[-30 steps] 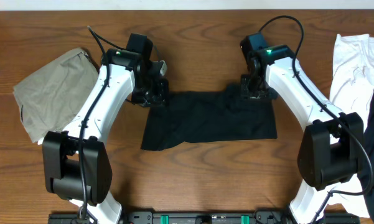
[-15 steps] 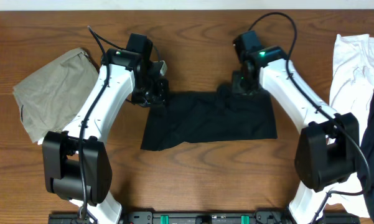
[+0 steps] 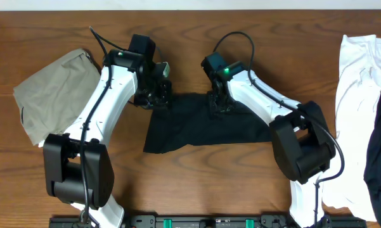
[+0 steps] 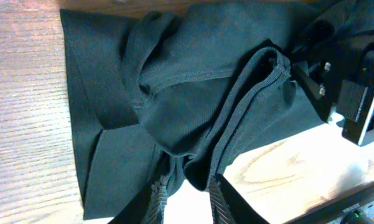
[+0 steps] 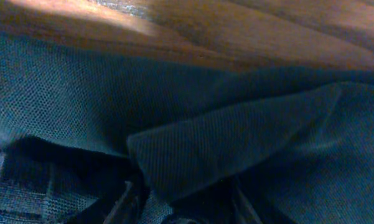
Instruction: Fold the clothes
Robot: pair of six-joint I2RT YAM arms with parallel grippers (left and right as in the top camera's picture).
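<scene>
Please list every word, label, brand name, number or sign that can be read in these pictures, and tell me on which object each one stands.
No text can be read.
The black fabric shirt shows no lettering in any view.
The olive-grey cloth and the white garment show no print.
The black rail at the table's near edge: any marking is too small to read.
</scene>
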